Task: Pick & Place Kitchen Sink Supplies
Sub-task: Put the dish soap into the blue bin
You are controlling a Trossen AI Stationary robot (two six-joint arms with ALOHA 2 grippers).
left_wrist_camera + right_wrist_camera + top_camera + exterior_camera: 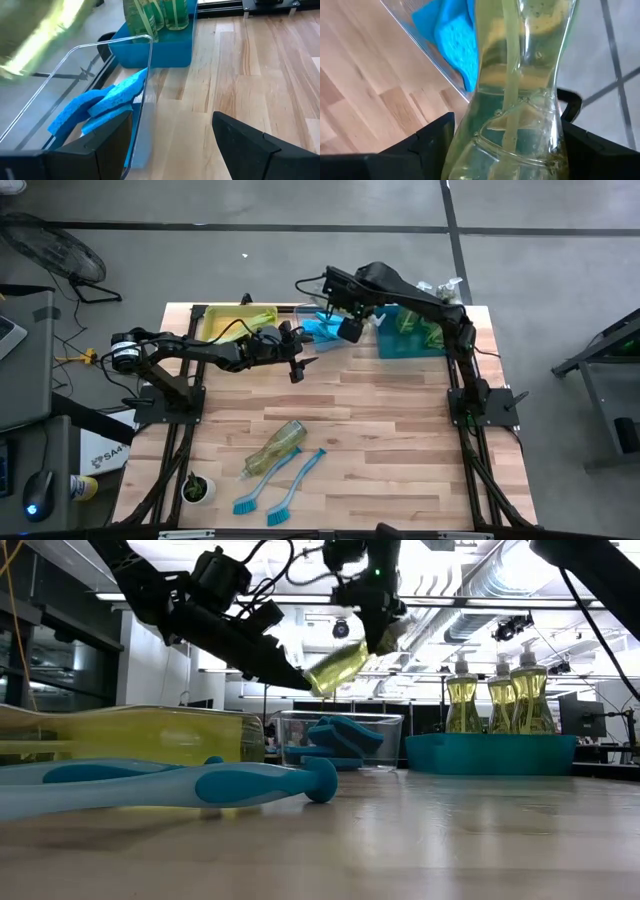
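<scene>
— Two blue dish brushes [282, 487] lie side by side nearest the front edge of the table, heads toward that edge. Anything with them?

— One soap bottle [274, 448] lies on its side just behind them, touching or nearly touching the handles. A small potted plant [198, 488] stands near the front left corner.

— And along the far edge?

— Three bins. A yellow bin [232, 321] sits toward the far left, a clear bin [131, 44] is in the middle, and a teal bin [490, 753] is toward the far right.

— What do they hold?

— The clear bin has blue sponges [100, 102]; at least two show, and the exact count cannot be told. The teal bin holds three upright soap bottles [498, 692].

— Where are the grippers?

— The right gripper [505, 145] hangs over the clear bin, its fingers spread wide around the body of a fourth, held bottle [340, 665], which is lifted and tilted above the bin. The left gripper [170, 140] sits just in front of the clear bin, near the table's middle, with its fingers parted and nothing between them.
</scene>
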